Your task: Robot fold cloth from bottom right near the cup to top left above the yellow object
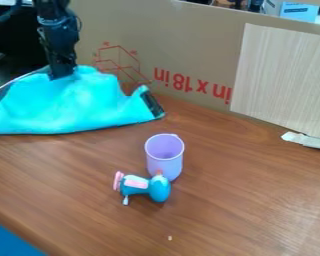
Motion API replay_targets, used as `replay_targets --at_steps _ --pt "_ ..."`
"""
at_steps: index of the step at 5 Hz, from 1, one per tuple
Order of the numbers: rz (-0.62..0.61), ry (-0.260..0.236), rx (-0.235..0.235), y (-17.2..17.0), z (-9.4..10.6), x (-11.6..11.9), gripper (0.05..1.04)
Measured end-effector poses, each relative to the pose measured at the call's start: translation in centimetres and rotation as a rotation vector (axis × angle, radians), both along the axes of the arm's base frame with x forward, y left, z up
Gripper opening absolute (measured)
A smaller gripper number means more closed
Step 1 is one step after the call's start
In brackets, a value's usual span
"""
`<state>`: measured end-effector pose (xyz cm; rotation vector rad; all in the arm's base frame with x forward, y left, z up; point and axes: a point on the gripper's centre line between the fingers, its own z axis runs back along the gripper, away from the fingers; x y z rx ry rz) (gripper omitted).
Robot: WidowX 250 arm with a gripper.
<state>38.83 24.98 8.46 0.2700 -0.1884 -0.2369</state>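
The black gripper (62, 75) is in the upper left of the camera view, pointing down, and its lower end meets the raised part of the bright turquoise cloth (66, 107). How far the gripper is open, I cannot tell, and also not whether it has hold of the cloth. This cloth lies bunched at the left side of the brown table (243, 200), with a dark patch at its right end – near the foot of the cardboard (203, 50). The purple cup (165, 162) stands upright around the middle, apart from the cloth. Just in front of the cup is a small blue-and-pink toy (158, 190), lying on its side. At the right, a wood-patterned panel (283, 80) is against the cardboard – and near its bottom edge there is a white strip (308, 141).
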Motion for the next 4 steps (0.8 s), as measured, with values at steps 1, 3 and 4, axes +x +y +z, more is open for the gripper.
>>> replay_targets --at_steps 1,3,4 --pt "-0.022 -0.011 0.010 0.37 0.45 0.75 0.225" --pt "-0.023 -0.016 0.005 0.78 0.54 0.76 0.794" --pt "-0.023 -0.011 -0.011 0.46 0.00 0.57 1.000"
